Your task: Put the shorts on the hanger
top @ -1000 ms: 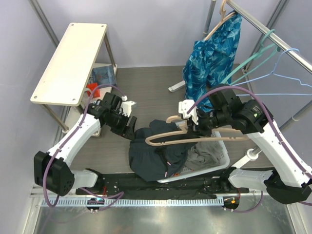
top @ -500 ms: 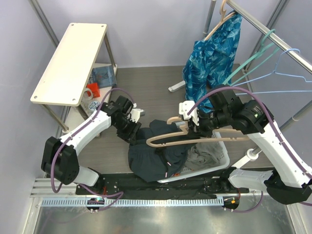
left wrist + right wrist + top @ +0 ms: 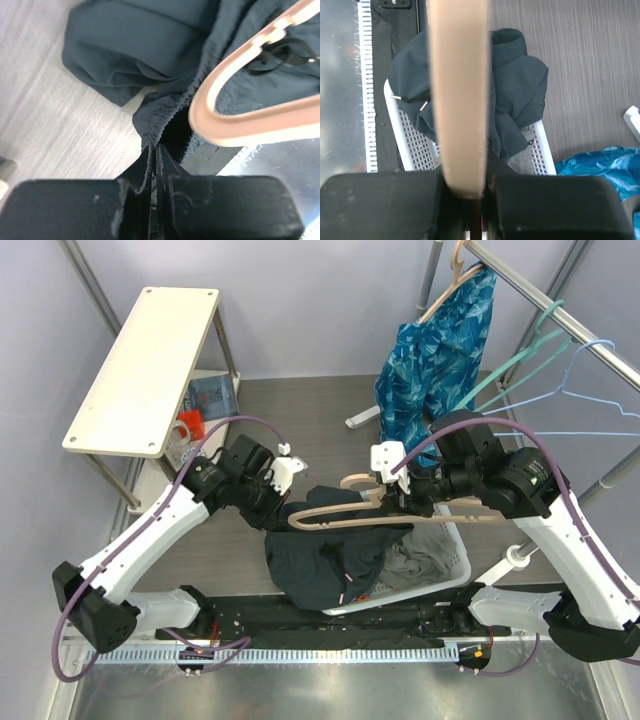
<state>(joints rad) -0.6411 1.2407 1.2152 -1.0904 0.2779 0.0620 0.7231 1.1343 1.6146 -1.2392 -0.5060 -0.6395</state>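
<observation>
The dark navy shorts (image 3: 318, 562) lie bunched over the left end of a white basket. My left gripper (image 3: 284, 504) is at their upper left edge. In the left wrist view it (image 3: 154, 148) is shut on the gathered waistband of the shorts (image 3: 150, 117), just beside the rounded end of the beige hanger (image 3: 212, 95). My right gripper (image 3: 400, 498) is shut on the hanger (image 3: 350, 521) near its hook and holds it level above the shorts. Up close, the hanger bar (image 3: 459, 100) runs out between the jaws of the right gripper (image 3: 470, 189), over the shorts (image 3: 520, 90).
The white basket (image 3: 445, 578) holds a grey cloth (image 3: 415, 560). A blue leaf-patterned garment (image 3: 432, 370) hangs from the rail at the upper right, beside a teal hanger (image 3: 512, 368) and a pale-blue wire hanger (image 3: 590, 390). A white side table (image 3: 140, 370) stands at the left.
My left gripper has moved right to the shorts' waistband and shut on it. The hanger in my right gripper has shifted a little to the left.
</observation>
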